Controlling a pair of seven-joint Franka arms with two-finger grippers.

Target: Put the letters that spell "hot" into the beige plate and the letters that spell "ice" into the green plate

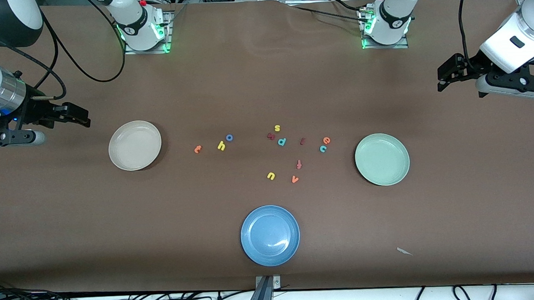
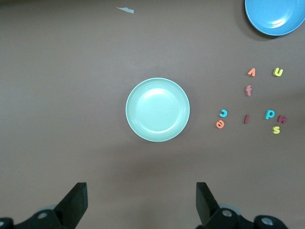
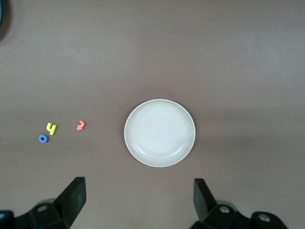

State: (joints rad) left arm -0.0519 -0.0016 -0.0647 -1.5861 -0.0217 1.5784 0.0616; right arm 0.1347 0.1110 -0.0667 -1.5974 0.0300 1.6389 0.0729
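The beige plate (image 1: 134, 145) (image 3: 159, 132) lies bare toward the right arm's end. Beside it lie the orange t (image 1: 197, 149) (image 3: 80, 125), yellow h (image 1: 221, 145) (image 3: 51, 128) and blue o (image 1: 229, 137) (image 3: 43, 138). The green plate (image 1: 382, 159) (image 2: 157, 109) lies bare toward the left arm's end, with the orange e (image 1: 326, 140) (image 2: 219, 124), teal c (image 1: 323, 148) (image 2: 223, 113) and dark red i (image 1: 302, 141) (image 2: 246, 119) beside it. My right gripper (image 1: 81, 117) (image 3: 139, 200) hangs open over bare table by the beige plate. My left gripper (image 1: 443, 77) (image 2: 141, 202) hangs open by the green plate.
A blue plate (image 1: 270, 235) sits nearest the front camera. Other letters lie mid-table: yellow s (image 1: 277, 128), dark red n (image 1: 271, 136), teal p (image 1: 282, 141), orange-red f (image 1: 299, 164), yellow u (image 1: 271, 176), orange v (image 1: 295, 179). A paper scrap (image 1: 404, 251) lies near the front edge.
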